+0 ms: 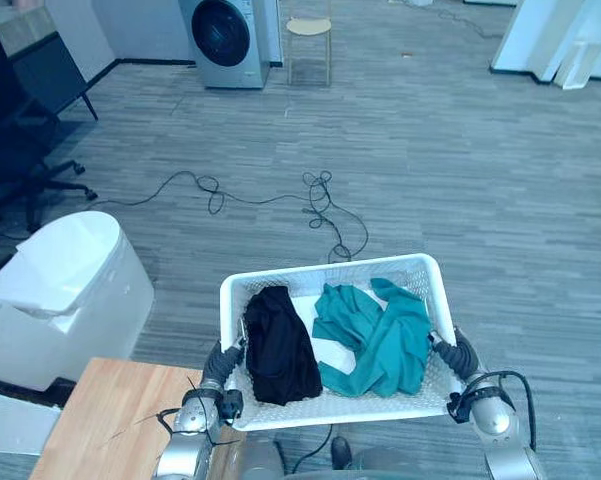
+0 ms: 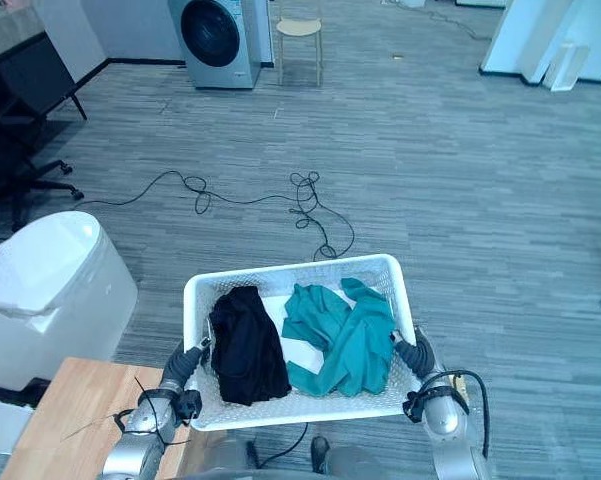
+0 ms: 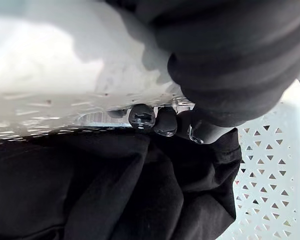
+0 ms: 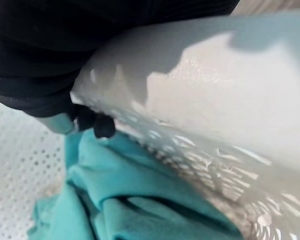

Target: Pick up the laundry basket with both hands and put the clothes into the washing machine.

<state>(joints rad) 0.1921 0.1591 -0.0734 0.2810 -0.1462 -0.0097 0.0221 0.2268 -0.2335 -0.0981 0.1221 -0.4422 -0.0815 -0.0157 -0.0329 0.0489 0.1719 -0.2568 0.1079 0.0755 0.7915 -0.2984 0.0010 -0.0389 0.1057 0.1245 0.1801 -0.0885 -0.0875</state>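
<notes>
Holds a white laundry basket (image 1: 330, 272) from both sides, low and close in front in the head views. Grips its left side with the left robot hand (image 1: 223, 362), with dark fingertips (image 3: 142, 116) hooked over the rim and down into the basket, right against the black clothes (image 1: 278, 345). Grips its right side with the right robot hand (image 1: 458, 352) the same way, with dark fingertips (image 4: 104, 126) curled over the rim just beside the teal clothes (image 1: 375, 335). Keeps both piles inside the basket: black on the left, teal on the right, side by side and touching, with a bit of white cloth (image 1: 332, 353) between and under them. Stands well apart from the washing machine (image 1: 225, 40), which sits way across the grey floor (image 1: 460, 170) by the far wall, with its round dark door facing this way. Shows a small stool (image 1: 309, 40) with a light seat just beside the machine on its right. Has a wooden tabletop (image 1: 110, 420) close by on the left, under the left arm and next to the basket's near left corner. Shows a white bin (image 1: 70, 285) a bit past the tabletop on the left, and a dark office chair (image 1: 25, 175) further back on that same side.
</notes>
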